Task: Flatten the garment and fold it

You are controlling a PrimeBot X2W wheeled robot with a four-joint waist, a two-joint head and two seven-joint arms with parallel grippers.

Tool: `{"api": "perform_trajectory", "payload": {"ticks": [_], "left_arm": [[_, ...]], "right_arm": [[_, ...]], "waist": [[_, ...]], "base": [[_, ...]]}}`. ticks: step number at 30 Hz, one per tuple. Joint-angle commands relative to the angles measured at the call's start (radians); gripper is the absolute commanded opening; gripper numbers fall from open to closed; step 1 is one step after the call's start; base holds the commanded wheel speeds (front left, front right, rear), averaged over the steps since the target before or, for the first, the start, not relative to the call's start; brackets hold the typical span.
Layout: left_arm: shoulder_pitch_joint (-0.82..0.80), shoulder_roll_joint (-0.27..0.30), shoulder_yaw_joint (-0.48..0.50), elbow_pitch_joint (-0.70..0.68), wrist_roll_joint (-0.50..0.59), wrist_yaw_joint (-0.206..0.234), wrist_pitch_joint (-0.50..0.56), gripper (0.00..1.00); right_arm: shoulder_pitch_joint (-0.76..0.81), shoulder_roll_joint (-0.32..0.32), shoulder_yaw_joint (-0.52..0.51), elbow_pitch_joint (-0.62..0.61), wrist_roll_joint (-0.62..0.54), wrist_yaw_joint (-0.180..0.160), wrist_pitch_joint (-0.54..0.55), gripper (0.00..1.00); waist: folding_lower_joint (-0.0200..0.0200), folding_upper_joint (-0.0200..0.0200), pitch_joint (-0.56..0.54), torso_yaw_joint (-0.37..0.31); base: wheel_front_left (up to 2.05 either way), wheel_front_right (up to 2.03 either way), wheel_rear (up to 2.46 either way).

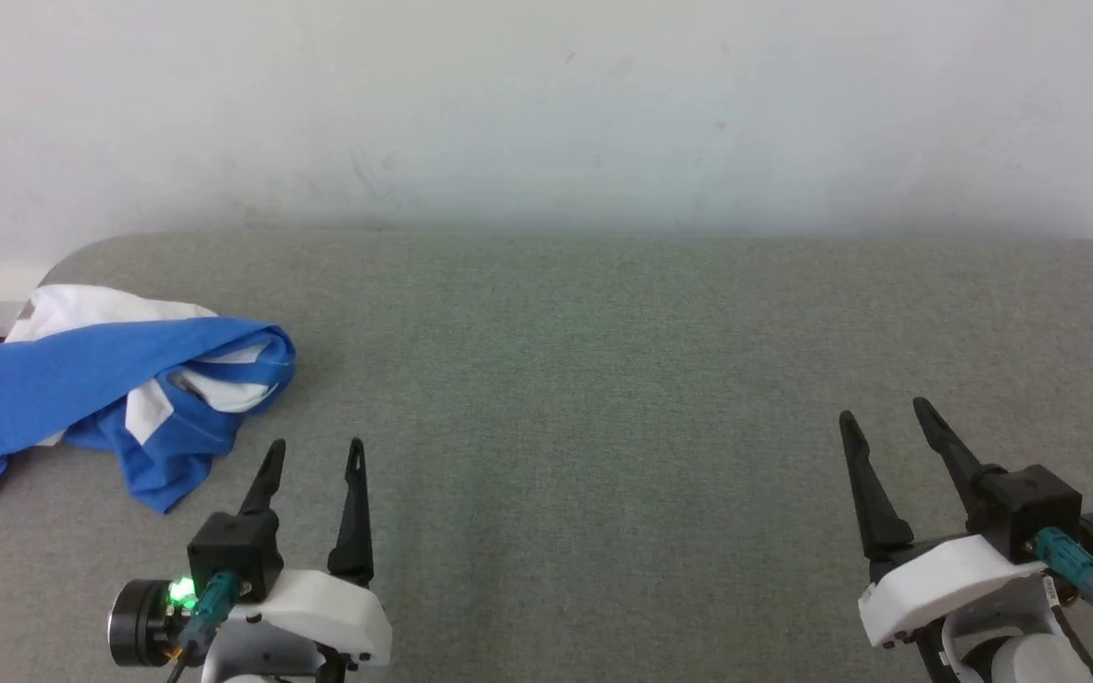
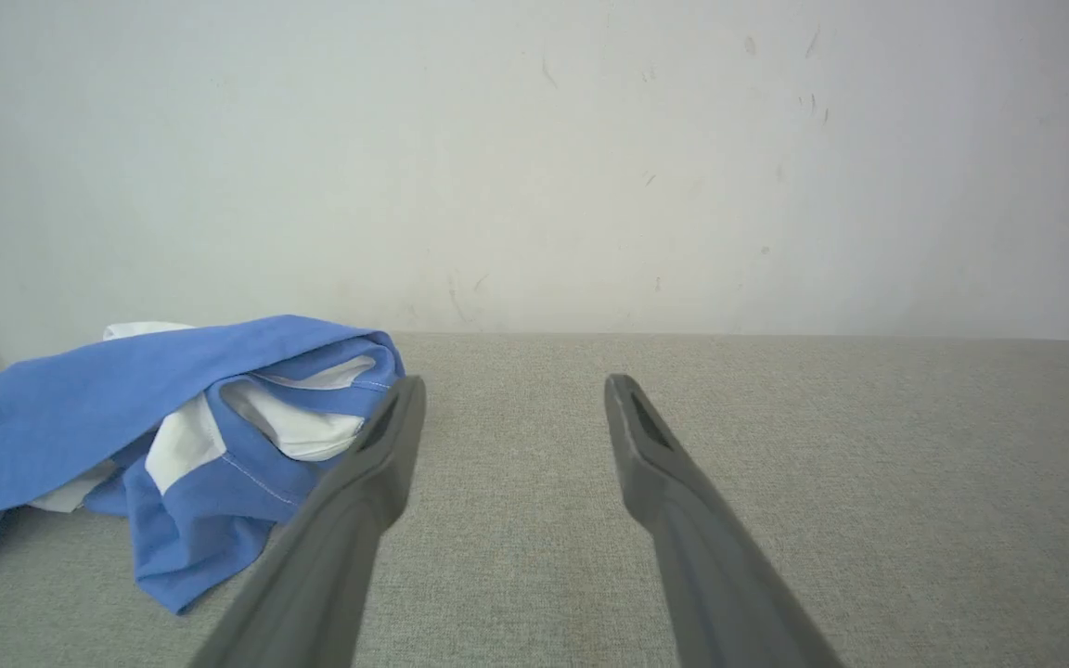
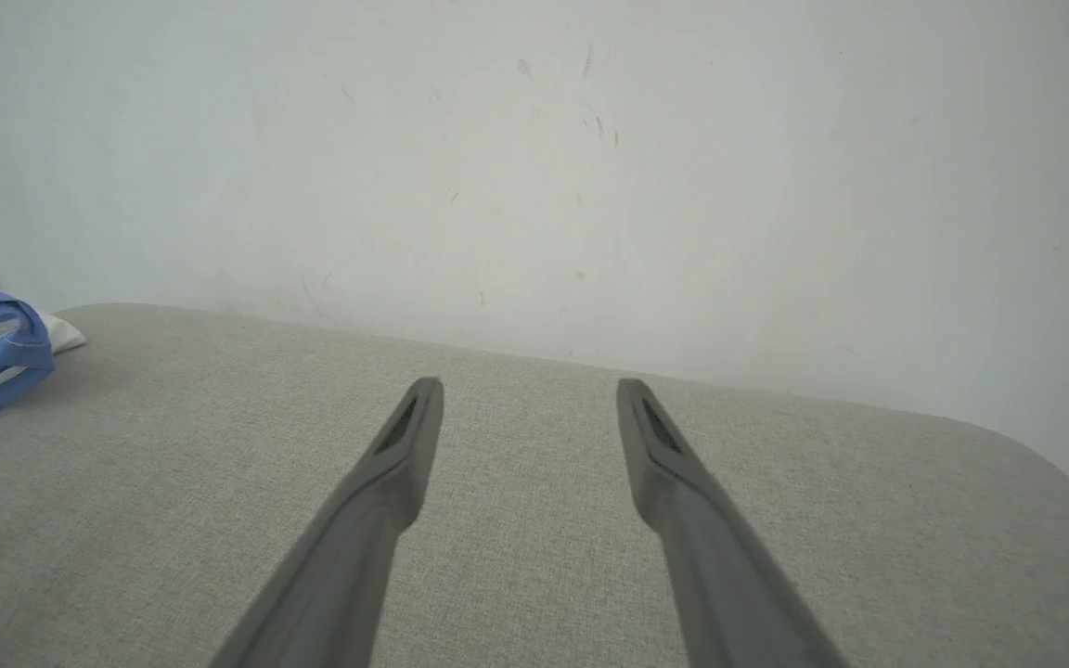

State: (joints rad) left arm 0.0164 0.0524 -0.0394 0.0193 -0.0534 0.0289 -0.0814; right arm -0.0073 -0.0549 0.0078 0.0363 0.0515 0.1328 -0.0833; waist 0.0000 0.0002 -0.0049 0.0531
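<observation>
Your left gripper (image 1: 317, 444) has its two dark fingers (image 1: 353, 503) spread wide with nothing between them. In the left wrist view you look straight through the gap onto bare grey cloth. The fingers are held well above the padded table (image 1: 603, 379), tips pointing toward the pale wall (image 1: 546, 114). A small green light (image 1: 181, 593) glows on the wrist behind them.

Your right gripper (image 1: 884, 410) matches it: fingers apart and empty, held above the right part of the table and leaning a little to the left in the head view.

The shirt (image 1: 120, 370) lies crumpled in a heap at the far left of the table, ahead of your left gripper and to its left. It is near those fingers but not touching them; the head view shows a strip of grey cloth between the nearest blue flap and the left fingertip. Blue fabric covers most of the top of the heap. White shows inside the folds and along the back edge nearest the wall. One blue flap with a stitched hem trails toward you, and another blue end reaches out to the table's left edge.

The shirt is well apart from your right gripper. In the right wrist view you see a blue-and-white end of it at the far left.
</observation>
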Motion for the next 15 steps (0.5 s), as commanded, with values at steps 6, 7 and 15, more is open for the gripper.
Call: {"api": "perform_trajectory", "payload": {"ticks": [6, 7, 15], "left_arm": [[0.018, -0.001, -0.005, 0.002, -0.008, 0.013, -0.023, 1.00], [0.019, -0.001, -0.004, 0.001, -0.009, 0.014, -0.026, 1.00], [0.027, -0.001, -0.003, 0.001, -0.014, 0.019, -0.042, 1.00]], "right_arm": [[0.013, 0.002, 0.005, 0.011, 0.009, -0.001, -0.022, 1.00], [0.013, 0.002, 0.005, 0.012, 0.011, -0.001, -0.024, 1.00], [0.016, 0.002, 0.011, 0.018, 0.025, -0.001, -0.041, 1.00]], "waist": [[0.0000, -0.0002, -0.005, 0.047], [0.0000, -0.0002, -0.006, 0.053], [0.0000, -0.0002, -0.011, 0.110]], "base": [[0.00, 0.00, 0.00], [0.00, 0.00, 0.00], [0.00, 0.00, 0.00]]}}
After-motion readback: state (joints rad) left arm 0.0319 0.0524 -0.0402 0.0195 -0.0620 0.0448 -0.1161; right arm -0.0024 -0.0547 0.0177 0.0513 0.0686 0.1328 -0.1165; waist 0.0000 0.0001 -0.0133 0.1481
